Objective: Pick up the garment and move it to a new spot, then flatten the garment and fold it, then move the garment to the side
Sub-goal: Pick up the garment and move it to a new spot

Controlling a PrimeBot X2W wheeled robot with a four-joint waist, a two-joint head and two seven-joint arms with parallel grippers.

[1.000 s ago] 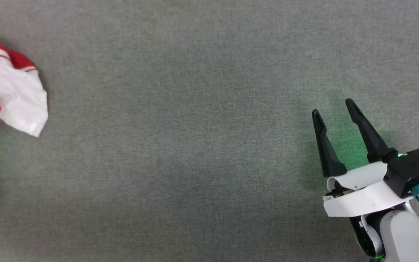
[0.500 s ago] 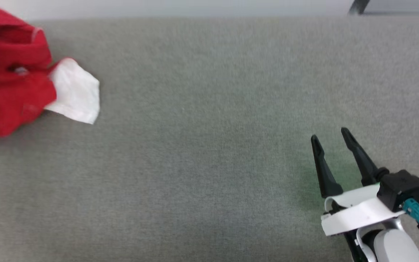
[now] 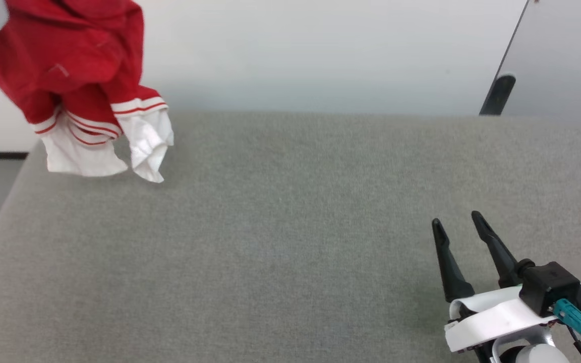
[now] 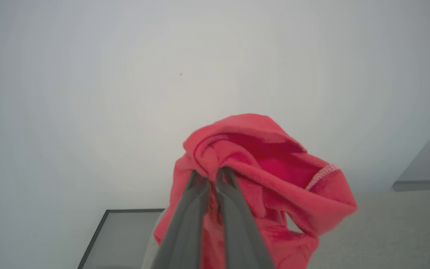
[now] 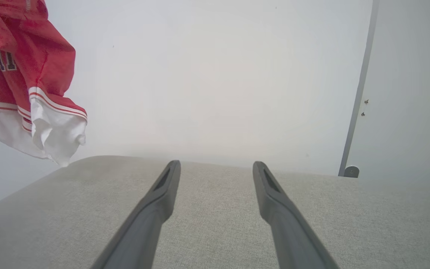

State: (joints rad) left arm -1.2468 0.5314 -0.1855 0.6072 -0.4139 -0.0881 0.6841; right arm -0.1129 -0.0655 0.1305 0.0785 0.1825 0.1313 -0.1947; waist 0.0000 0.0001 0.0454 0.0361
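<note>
Hanging where, the garment (image 3: 68, 60)?
— Above the table's (image 3: 290, 252) far-left corner, pinched in the left gripper (image 4: 209, 173); the right gripper (image 3: 455, 218) hovers spread. Best lowered mid-table, sleeves (image 3: 144, 141) landing first.

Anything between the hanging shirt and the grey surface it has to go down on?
Nothing visible. The garment hangs from the shut left gripper over the grey surface's far left corner. The open right gripper sits at the near right, well off to the side.
</note>
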